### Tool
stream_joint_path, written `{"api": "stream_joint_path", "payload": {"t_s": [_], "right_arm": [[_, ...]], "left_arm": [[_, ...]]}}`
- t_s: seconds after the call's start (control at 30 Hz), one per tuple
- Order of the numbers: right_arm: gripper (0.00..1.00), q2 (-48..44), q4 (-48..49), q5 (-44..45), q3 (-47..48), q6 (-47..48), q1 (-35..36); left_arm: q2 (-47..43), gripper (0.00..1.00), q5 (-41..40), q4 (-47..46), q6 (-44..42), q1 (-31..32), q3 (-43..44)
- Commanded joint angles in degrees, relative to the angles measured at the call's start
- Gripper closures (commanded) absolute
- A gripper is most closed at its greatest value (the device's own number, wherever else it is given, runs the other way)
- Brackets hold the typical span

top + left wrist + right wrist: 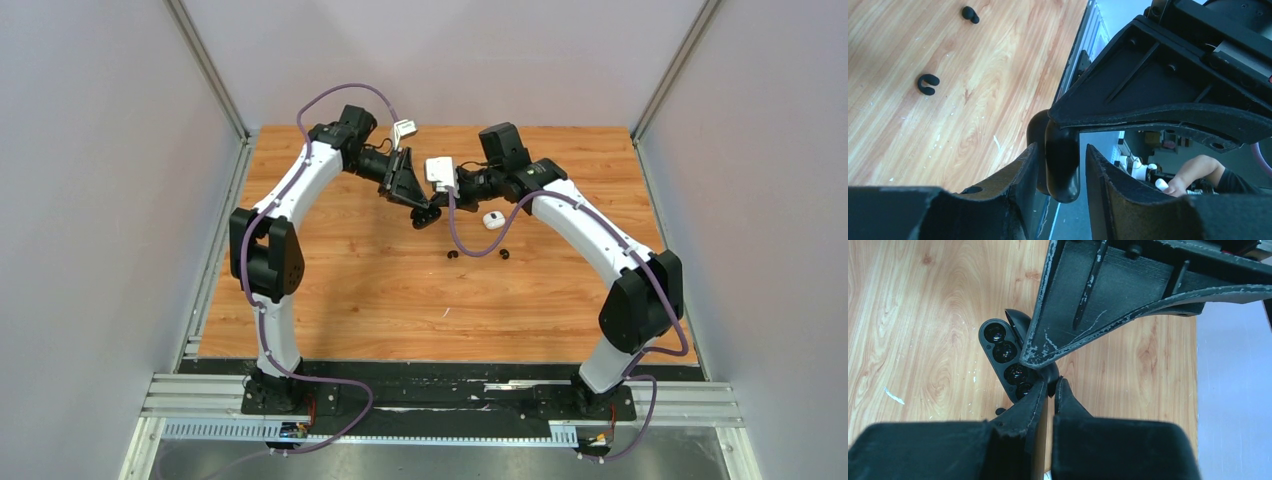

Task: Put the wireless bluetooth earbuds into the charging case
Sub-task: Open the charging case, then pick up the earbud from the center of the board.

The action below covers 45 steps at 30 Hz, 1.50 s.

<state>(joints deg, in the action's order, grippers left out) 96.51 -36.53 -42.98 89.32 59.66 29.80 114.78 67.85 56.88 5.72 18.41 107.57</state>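
Above the far middle of the table (340, 290), the right tool (1051, 383) is pinched shut on the edge of the open black charging case (1004, 354). The left tool (1062, 151) stands part open around it, one finger touching. Two black earbuds (452, 254) lie loose on the table, near the case. Recommendation: seat both left fingers squarely on the case body before any release.

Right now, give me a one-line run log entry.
left pincer: open around black case | right pincer: shut on black case | black earbuds: loose on table
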Motion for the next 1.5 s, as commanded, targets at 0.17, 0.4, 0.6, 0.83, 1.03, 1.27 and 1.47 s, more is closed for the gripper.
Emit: {"api": "stream_joint_path", "payload": {"t_s": [0.17,0.4,0.6,0.83,1.03,1.27,1.47], "right_arm": [[1.00,0.3,2.4,1.0,2.3,-0.1,0.3],[1.00,0.8,2.8,1.3,2.7,-0.6,0.3],[1.00,1.4,2.9,2.0,3.6,-1.3,0.3],[1.00,1.5,3.2,2.2,3.4,-1.9,0.5],[1.00,1.5,3.9,2.5,2.8,-2.7,0.6],[0.73,0.1,5.0,5.0,3.1,-7.8,0.2],[0.60,-2.8,4.7,2.0,7.2,-16.7,-3.6]], "left_arm": [[-0.3,0.54,-1.8,8.3,-6.9,0.4,5.2],[0.9,0.63,-2.6,9.1,-8.0,0.5,6.8],[1.6,0.60,-3.7,9.0,-7.7,1.1,7.9],[2.0,0.70,-3.6,9.7,-9.0,1.3,8.7],[1.7,0.93,-3.2,10.2,-10.8,1.4,9.0],[0.6,1.00,-4.4,10.3,-12.4,1.3,9.8],[0.1,1.00,-5.7,11.9,-14.5,1.3,11.1]]}}
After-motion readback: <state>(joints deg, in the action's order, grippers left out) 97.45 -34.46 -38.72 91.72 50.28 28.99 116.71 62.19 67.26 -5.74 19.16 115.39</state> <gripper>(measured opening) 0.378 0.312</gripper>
